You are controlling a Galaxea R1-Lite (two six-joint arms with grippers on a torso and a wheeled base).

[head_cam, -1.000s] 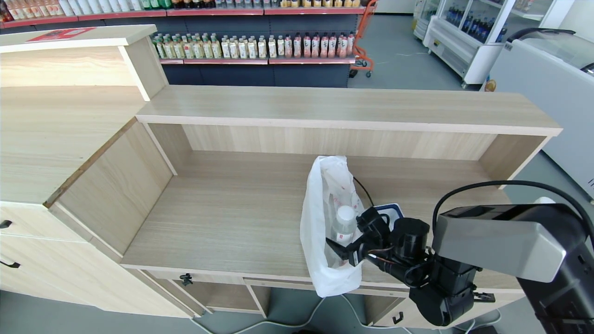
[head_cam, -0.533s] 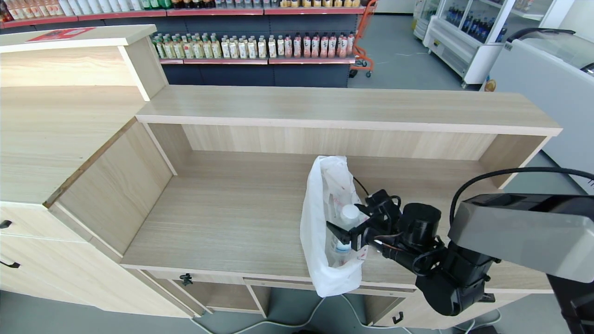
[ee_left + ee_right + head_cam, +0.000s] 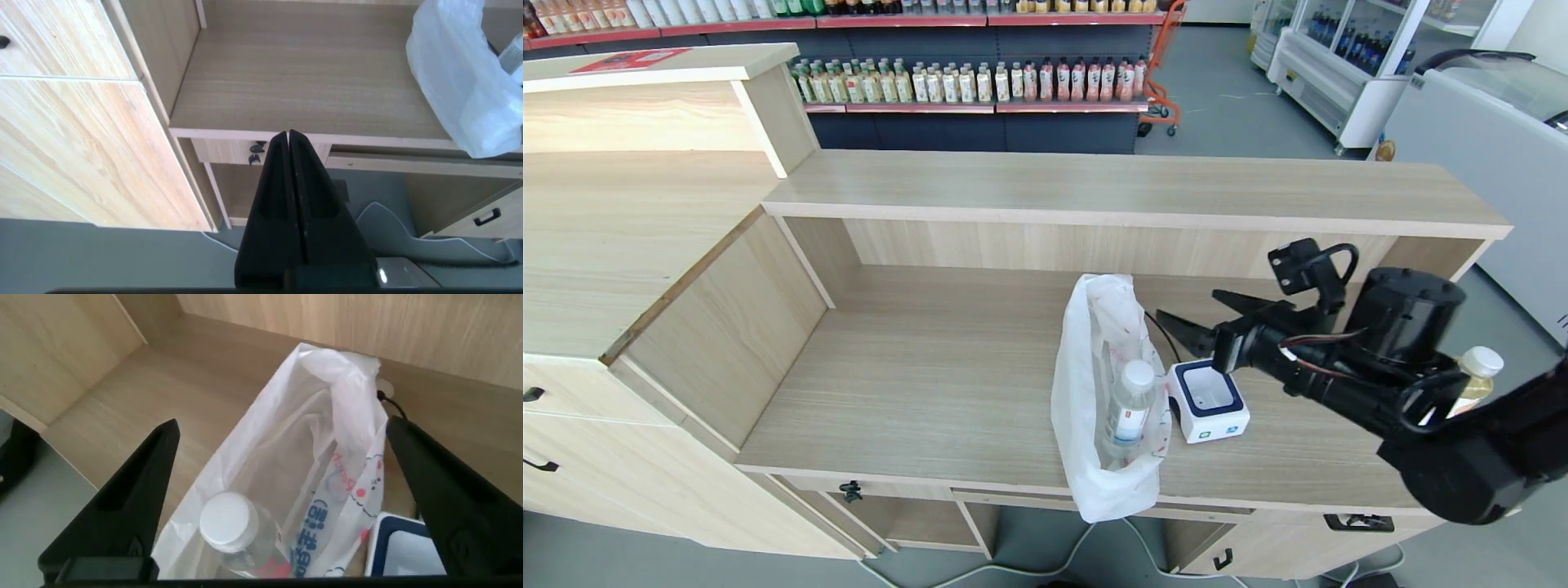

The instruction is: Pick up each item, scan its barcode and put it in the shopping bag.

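Right gripper (image 3: 1186, 304) is hovering over the counter (image 3: 931, 384), jaws spread wide and holding nothing. It is well above the scanner (image 3: 1207, 400) and beside the shopping bag (image 3: 1082, 425). A clear bottle (image 3: 1131, 402) is standing upright inside the bag, so that item is reading as bagged. Left gripper (image 3: 288, 140) is held above the level of the counter's front edge, fingers pressed together, empty.

Likely next: a second bottle (image 3: 1476, 363) is waiting at the counter's right end, partly hidden behind the right arm. Fetching it is calling for a grip round the body, label turned to the scanner.

- Bag: thin crinkled white film, sagging open.
- Bottles: smooth round plastic, white caps.
- Scanner: small white box, rounded corners, dark blue rim.
- Counter: pale matt wood grain.
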